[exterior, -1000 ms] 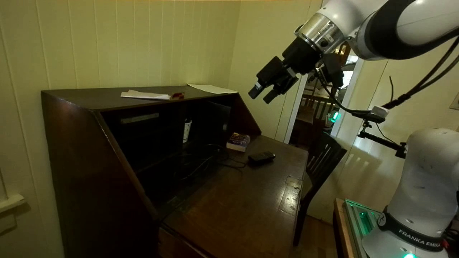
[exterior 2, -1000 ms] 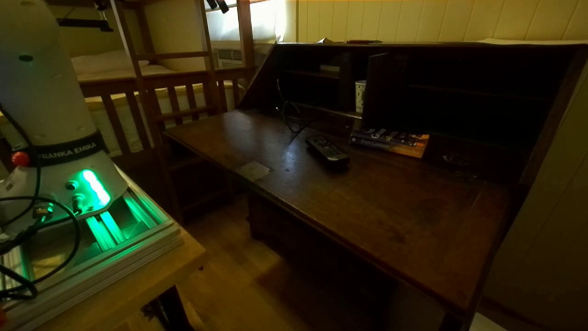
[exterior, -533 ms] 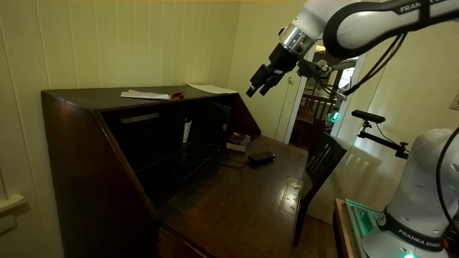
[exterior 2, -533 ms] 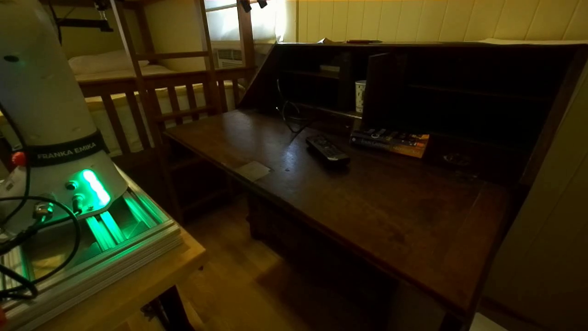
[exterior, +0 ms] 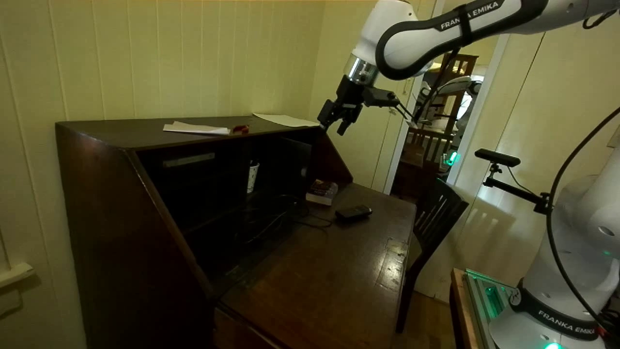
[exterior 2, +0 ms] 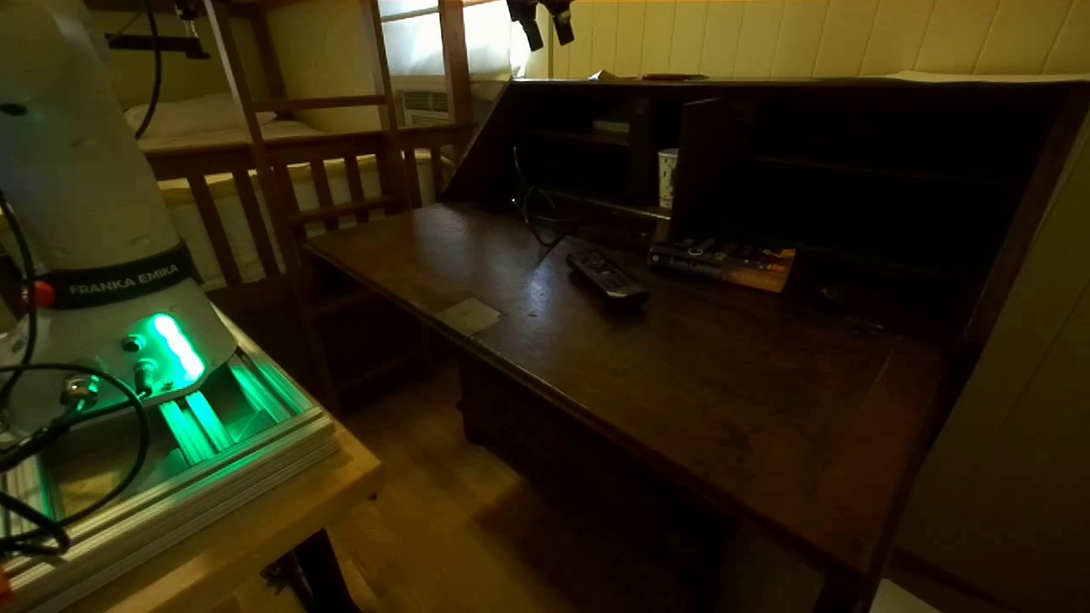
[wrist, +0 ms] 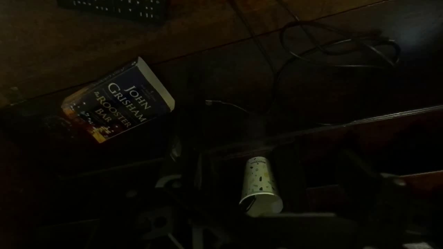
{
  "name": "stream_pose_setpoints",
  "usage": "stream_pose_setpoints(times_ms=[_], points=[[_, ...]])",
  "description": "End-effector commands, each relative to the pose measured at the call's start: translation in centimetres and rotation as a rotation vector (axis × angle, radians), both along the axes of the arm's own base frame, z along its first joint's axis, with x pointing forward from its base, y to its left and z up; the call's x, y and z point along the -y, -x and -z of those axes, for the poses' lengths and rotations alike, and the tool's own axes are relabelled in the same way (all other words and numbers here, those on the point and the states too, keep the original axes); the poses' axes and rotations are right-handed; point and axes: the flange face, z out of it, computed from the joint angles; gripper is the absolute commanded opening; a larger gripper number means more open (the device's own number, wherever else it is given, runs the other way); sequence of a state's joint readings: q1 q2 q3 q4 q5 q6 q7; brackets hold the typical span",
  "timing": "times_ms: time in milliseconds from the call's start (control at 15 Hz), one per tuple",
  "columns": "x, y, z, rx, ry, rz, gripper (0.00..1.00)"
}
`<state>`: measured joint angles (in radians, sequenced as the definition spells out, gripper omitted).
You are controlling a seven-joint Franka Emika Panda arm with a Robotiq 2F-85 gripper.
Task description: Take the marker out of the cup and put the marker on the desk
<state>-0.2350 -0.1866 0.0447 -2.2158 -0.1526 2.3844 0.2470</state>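
Closest to me: the surface [exterior 2: 681,392], dark wood, dimly lit. It is to receive the marker; that placing I record as not yet done. Next in, the remote [exterior 2: 606,278], and beyond it the book [exterior 2: 722,262], both lying flat. The claw [exterior 2: 550,40] hangs in the air, higher than the cup and apart from it, jaws spread with a plain gap between them, gripping nothing. Farthest in, the cup [exterior 2: 668,179] stands upright in a compartment [exterior 2: 664,126], just beside a panel [exterior 2: 708,162]. From the wrist view, I judge the dark thing inside its mouth to be the marker [wrist: 247,203]; the gloom hides most of it. Progress: at most the approach is in hand. Outstanding: reach the cup, grip the marker, draw it out, lay it down.
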Motion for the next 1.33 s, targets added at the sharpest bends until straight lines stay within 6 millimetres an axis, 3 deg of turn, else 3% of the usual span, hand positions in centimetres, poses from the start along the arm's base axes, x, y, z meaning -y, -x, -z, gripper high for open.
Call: stream_pose_setpoints(times_ms=[0,67,333,533,800,867,1067,1267], points=[[0.0,-0.3,0.1,-0.003,-0.002,0.0,1.0],[0.0,0.1,0.7,0.036,0.006,0.002,1.0],[3.0,0.3,2.9,0.233,0.17,-0.055,1.0],[5.6,0.5,6.0,0.318,0.233,-0.078,1.0],[9.5,-0.2,6.7,0.318,0.32,0.001,1.0],[8.5,0.9,7.2,0.307,0.283,-0.041,1.0],[9.6,0.4,7.0,0.316,0.303,-0.01,1.0],[8.9,-0.2,7.6,0.334,0.283,-0.013,1.0]])
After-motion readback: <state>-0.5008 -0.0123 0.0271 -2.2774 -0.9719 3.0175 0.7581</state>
